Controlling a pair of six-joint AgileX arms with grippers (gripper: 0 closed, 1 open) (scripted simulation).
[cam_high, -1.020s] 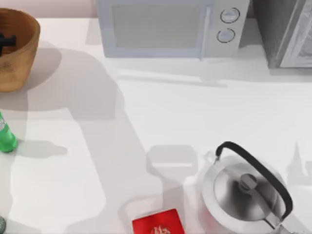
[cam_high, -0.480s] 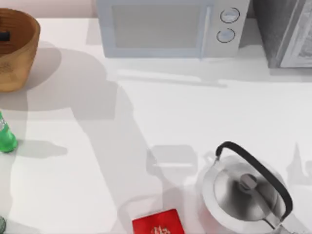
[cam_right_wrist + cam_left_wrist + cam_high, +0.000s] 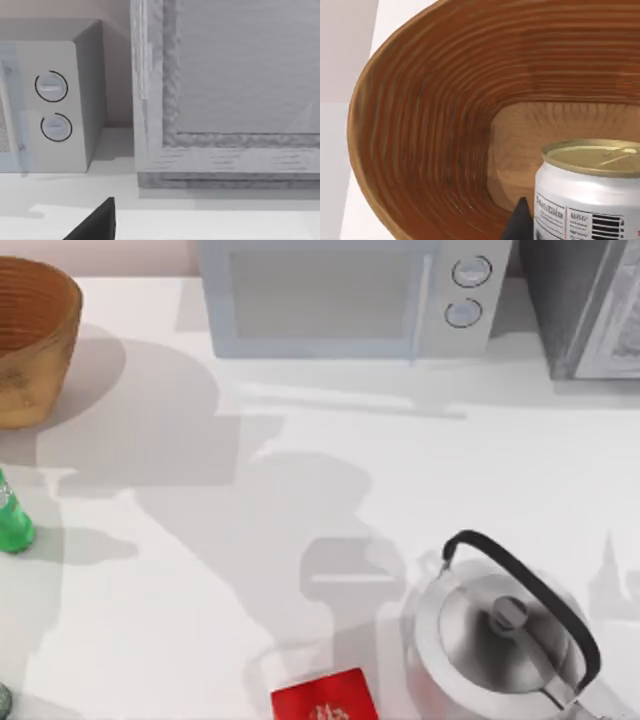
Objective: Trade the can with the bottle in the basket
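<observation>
The brown wooden basket (image 3: 35, 340) stands at the table's far left corner. In the left wrist view its ribbed inner wall (image 3: 435, 125) surrounds the white can (image 3: 590, 195) with the dull gold top, which stands upright inside. My left gripper (image 3: 585, 227) is shut on the can, with one dark fingertip (image 3: 520, 222) against its side. The green bottle (image 3: 12, 520) stands on the table at the left edge, in front of the basket. One dark finger (image 3: 97, 220) of my right arm's hand shows low in the right wrist view, spread wide and holding nothing.
A microwave (image 3: 340, 295) lines the back, with a grey cabinet (image 3: 590, 305) at the back right. A steel kettle (image 3: 505, 640) sits at the front right beside a flat red box (image 3: 325, 698). A dark round thing (image 3: 3, 700) peeks in at the front left corner.
The dark tip of my left gripper, seen over the basket's left side a second ago, has slid off the top view's left edge. The arm shadows on the table have shifted.
</observation>
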